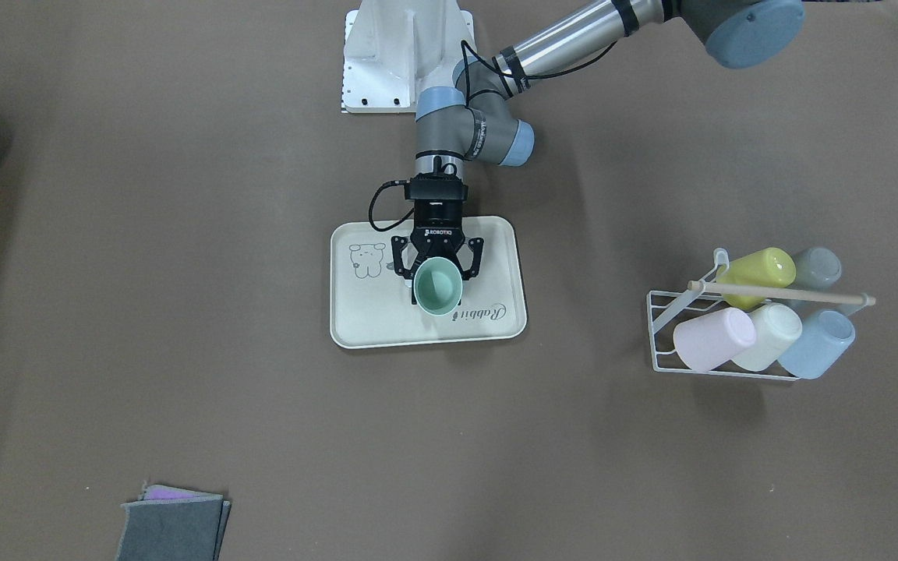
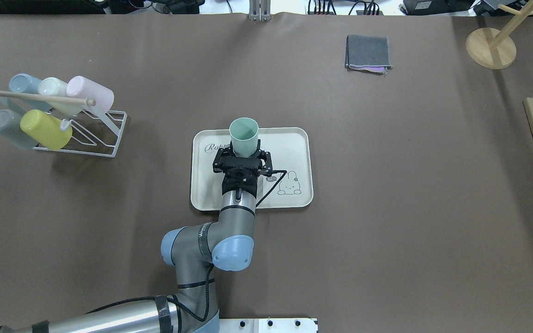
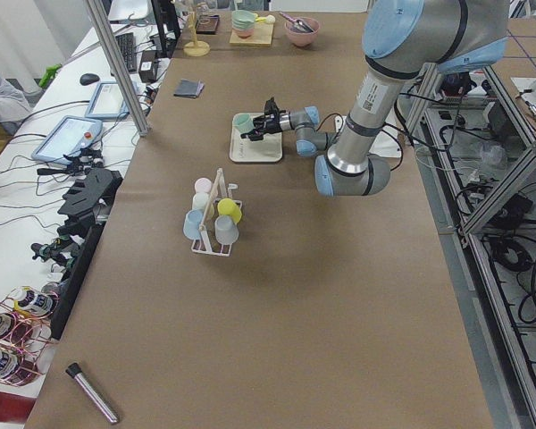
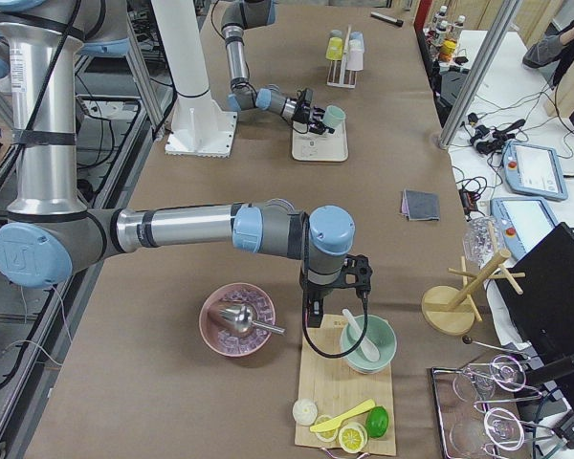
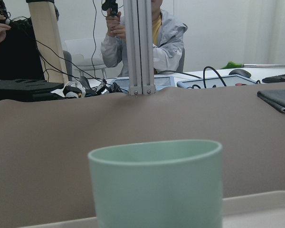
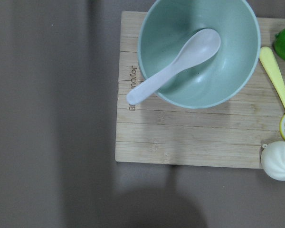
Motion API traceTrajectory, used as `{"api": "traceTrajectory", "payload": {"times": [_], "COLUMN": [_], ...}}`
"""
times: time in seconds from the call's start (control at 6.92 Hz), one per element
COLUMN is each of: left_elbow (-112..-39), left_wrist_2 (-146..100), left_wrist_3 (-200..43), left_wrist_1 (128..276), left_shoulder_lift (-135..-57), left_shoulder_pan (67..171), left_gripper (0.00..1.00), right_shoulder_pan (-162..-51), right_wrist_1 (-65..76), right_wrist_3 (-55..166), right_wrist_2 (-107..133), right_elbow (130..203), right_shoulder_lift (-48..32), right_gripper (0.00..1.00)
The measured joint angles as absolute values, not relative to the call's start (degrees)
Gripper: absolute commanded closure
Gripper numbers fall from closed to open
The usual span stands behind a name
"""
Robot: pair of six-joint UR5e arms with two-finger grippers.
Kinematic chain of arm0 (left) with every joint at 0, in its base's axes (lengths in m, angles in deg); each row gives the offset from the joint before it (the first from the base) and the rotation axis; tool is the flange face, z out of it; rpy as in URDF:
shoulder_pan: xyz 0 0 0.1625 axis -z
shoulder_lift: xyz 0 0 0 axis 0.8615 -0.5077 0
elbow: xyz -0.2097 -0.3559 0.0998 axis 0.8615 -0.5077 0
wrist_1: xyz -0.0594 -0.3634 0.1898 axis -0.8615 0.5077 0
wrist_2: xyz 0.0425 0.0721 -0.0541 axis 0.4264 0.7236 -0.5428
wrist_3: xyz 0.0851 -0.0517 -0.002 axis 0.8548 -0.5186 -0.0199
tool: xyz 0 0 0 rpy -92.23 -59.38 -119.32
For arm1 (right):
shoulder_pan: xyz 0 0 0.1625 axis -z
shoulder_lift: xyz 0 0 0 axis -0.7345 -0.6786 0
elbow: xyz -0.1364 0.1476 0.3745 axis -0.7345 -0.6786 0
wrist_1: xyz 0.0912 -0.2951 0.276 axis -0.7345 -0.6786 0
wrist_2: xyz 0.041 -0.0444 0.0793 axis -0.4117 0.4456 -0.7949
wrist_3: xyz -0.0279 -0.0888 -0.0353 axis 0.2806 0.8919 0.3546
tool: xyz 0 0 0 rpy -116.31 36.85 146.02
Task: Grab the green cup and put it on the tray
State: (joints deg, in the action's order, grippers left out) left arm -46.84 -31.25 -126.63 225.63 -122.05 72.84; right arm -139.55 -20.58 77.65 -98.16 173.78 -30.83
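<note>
The green cup (image 1: 438, 287) stands upright over the middle of the cream tray (image 1: 371, 319), at or just above its floor. My left gripper (image 1: 438, 269) lies level, its fingers on either side of the cup's lower body, shut on it. In the overhead view the cup (image 2: 244, 134) shows beyond the gripper (image 2: 243, 155), by the tray's (image 2: 294, 143) far rim. The left wrist view shows the cup (image 5: 156, 185) low in the middle, with the tray rim (image 5: 261, 204) behind it. My right gripper (image 4: 340, 292) hangs over a wooden board far off; it is open.
A white wire rack (image 2: 86, 134) with several cups, one yellow-green (image 2: 44, 129), stands to the robot's left. A folded grey cloth (image 2: 368, 52) lies at the far side. Under my right wrist are a mint bowl (image 6: 199, 52), a spoon (image 6: 173, 66) and a wooden board (image 6: 180, 137).
</note>
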Motion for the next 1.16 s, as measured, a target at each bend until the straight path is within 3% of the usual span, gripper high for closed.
{"api": "traceTrajectory", "payload": {"times": [1.16], "left_elbow": [-45.4], "left_wrist_2": [-27.9], "left_wrist_3": [-129.2], "left_wrist_1": [221.4], "left_shoulder_lift": [-122.9], "left_shoulder_pan": [71.4], "left_gripper": [0.78], "right_shoulder_pan": [-139.6], "right_wrist_1": [-20.6], "right_wrist_3": [77.9], "right_wrist_2": [-97.7], "right_elbow": [174.4], "right_shoulder_lift": [-31.5], "right_gripper": [0.00]}}
